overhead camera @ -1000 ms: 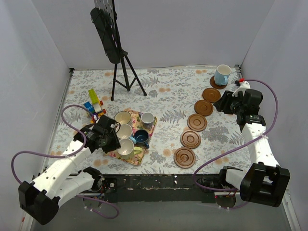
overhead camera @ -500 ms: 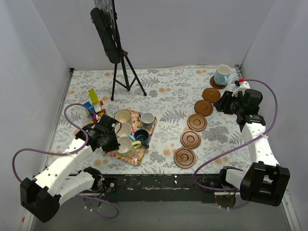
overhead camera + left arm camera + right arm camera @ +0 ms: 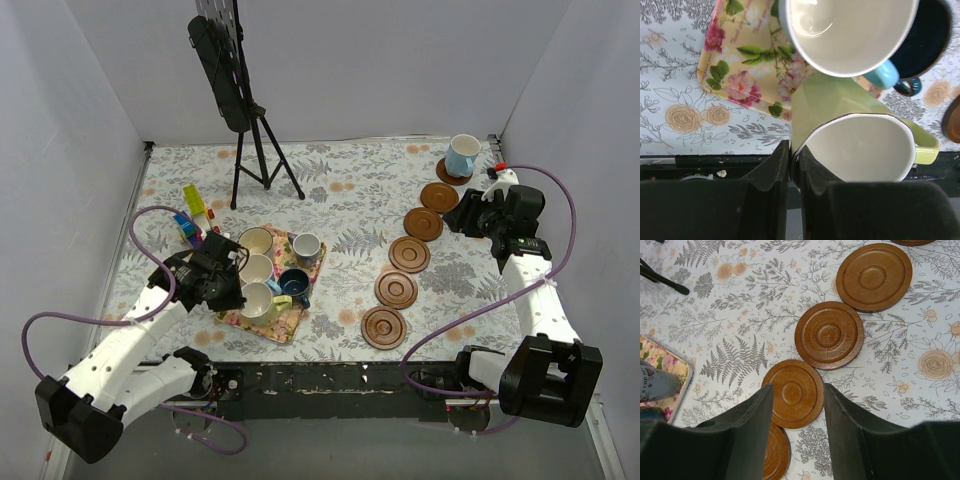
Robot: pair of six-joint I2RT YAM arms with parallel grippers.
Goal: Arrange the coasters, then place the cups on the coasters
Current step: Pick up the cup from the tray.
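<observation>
At the floral mat, left claw grips the yellow-green cup — upright, handle rightward — right claw open.

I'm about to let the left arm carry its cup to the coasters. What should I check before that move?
1. Grip: left gripper shut on the yellow-green cup by its wall: ok.
2. Cup lifted clear of the floral mat: cannot tell.
3. Gap to the blue-handled cup beside it: cannot tell.
4. Target: nearest coaster bare: ok.
5. Other arm: right gripper open, holding nothing: ok.
</observation>
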